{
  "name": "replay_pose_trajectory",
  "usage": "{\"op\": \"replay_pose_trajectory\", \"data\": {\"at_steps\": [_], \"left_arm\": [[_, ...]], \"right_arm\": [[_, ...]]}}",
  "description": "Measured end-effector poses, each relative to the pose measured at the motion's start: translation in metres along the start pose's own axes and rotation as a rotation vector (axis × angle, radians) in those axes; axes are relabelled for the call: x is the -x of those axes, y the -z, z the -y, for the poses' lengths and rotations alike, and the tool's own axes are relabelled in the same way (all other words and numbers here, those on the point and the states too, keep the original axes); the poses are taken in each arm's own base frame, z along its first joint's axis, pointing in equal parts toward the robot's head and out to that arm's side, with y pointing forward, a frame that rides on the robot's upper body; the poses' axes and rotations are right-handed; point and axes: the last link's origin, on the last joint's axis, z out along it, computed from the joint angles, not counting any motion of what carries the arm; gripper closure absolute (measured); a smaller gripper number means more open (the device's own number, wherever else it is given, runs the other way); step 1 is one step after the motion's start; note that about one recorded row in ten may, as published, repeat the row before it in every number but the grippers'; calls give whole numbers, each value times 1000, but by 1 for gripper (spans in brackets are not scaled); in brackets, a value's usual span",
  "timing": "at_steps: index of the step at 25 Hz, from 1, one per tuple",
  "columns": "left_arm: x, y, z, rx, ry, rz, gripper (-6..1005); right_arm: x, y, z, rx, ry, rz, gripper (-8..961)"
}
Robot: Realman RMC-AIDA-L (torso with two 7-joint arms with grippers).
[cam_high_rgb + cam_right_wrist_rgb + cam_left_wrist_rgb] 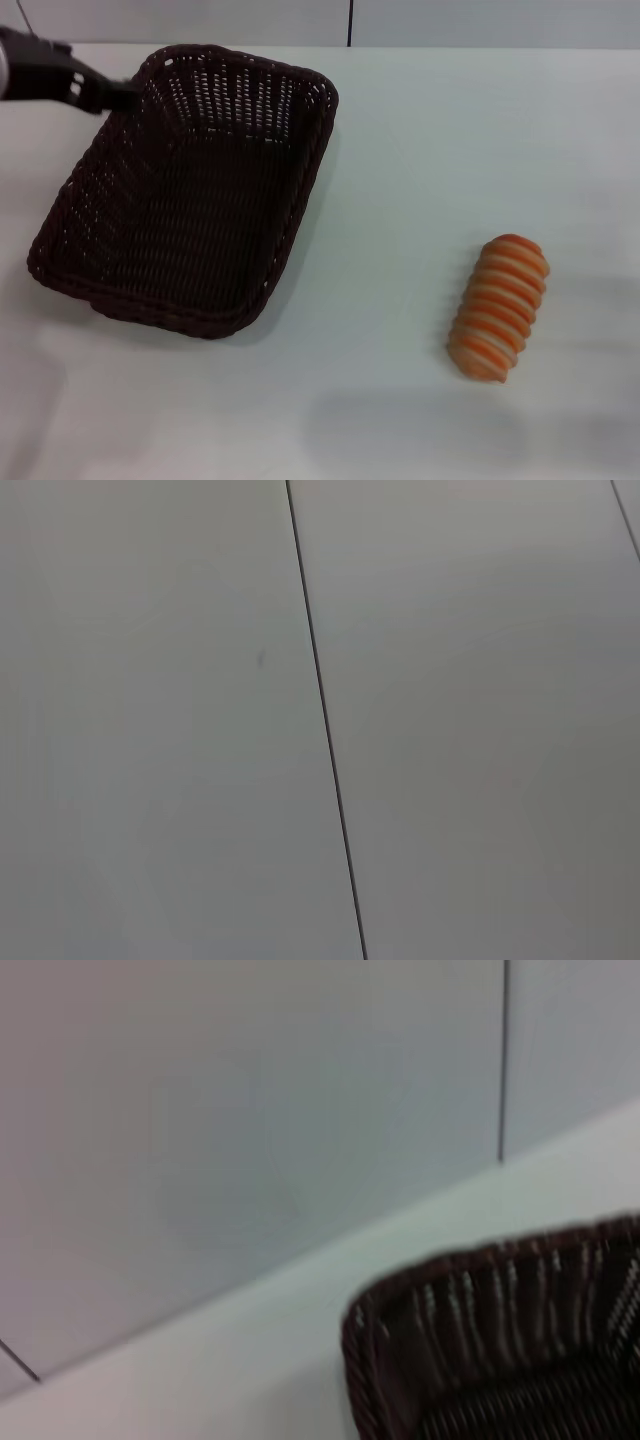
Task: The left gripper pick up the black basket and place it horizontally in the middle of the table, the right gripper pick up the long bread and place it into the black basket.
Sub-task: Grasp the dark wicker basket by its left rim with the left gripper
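Table [400, 150]: we see a plain white top that fills most of the head view and bears both task things; a pale wall with a thin dark seam runs along its far edge.

Basket [190, 190]: the biggest thing on the table, we find it on the left side, dark woven wicker with sloping open-weave walls and a braided rim. Its long axis runs from the far side toward the near left, so it sits slanted rather than square to the table edge. We see nothing inside it. In the left wrist view one rounded corner [500, 1340] shows, with white table beside it and wall panels behind.

Bread [499, 306]: we see a small oblong loaf with orange and cream ridges across its top, lying on the right side of the table, well apart from the basket, slightly tilted.

Left gripper [125, 94]: we see a black arm end coming in from the far left, its tip at the basket's far left rim. We cannot tell whether it touches the rim, and we cannot tell how the jaws stand, since the tip is blurred against the dark weave.

Right gripper: we do not see it in any view; its wrist camera shows only pale wall panels with dark seams.
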Motion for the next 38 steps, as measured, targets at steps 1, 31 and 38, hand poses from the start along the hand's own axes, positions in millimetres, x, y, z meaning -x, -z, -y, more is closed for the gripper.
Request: {"op": "replay_pose_trajectory", "data": {"at_steps": [1,31,38], "left_arm": [[2,-5,-1,12,-1,28,200],[30,-70,3,29,-66,293,525],[21,-57,-1,23,-134,236,709]], "right_arm": [[0,0,0,0,0,1,187],[-1,0,-1,7,6,-5,200],[0,1,-1,10,7,-4,203]]}}
